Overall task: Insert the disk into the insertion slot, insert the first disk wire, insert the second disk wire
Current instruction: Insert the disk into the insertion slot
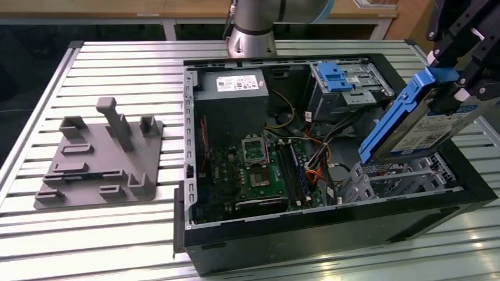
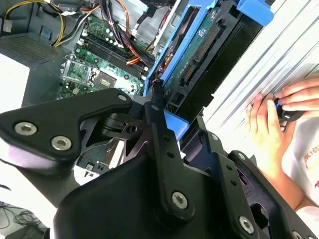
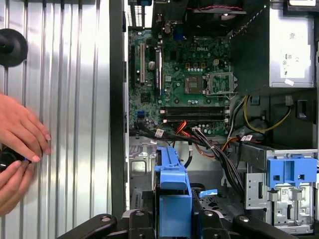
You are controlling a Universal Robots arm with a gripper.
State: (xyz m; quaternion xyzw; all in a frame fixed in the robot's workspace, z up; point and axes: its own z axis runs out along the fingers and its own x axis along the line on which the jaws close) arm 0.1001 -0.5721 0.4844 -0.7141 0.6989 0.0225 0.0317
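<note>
An open black computer case (image 1: 312, 234) sits on a slatted metal table (image 1: 117, 58) beneath the gripper (image 1: 457, 88). A metal cage with a blue latch (image 1: 348, 88) stands near the gripper, and a green circuit board (image 1: 258, 170) and a grey power box (image 1: 232, 88) lie farther off. A grey plate with pegs (image 1: 98, 158) rests on the table well apart from the gripper, beyond the case.

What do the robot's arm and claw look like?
The arm is a round, shiny silver-grey tube. The claw is black, built from chunky jointed bars with rounded ends, and dotted with silver screws.
</note>
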